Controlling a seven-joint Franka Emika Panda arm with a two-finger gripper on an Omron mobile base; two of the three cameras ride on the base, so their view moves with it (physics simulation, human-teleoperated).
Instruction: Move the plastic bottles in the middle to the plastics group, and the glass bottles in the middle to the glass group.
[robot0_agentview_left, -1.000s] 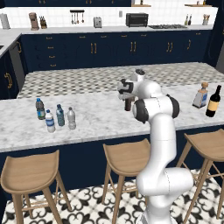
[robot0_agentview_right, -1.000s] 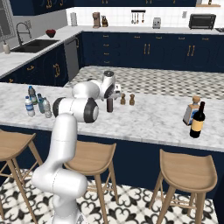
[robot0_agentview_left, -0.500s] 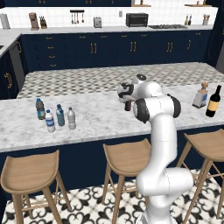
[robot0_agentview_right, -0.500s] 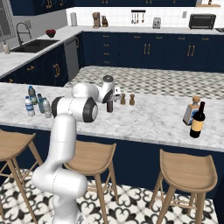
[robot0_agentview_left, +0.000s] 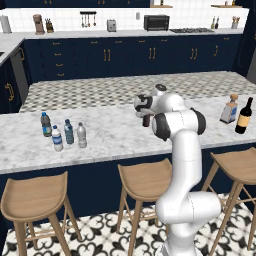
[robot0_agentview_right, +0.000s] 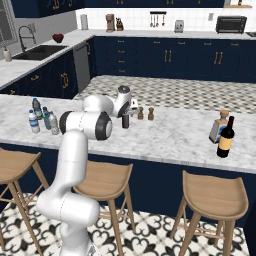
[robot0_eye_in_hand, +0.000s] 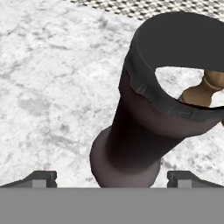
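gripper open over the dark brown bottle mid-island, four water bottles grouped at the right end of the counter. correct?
Not quite. The four water bottles stand at the left end of the counter, as the left base view shows; the right end has the square bottle and wine bottle. The rest holds: the gripper is open over the dark brown bottle.

The arm's wrist (robot0_agentview_left: 150, 104) hides only the top of the brown bottle (robot0_agentview_left: 146, 121).
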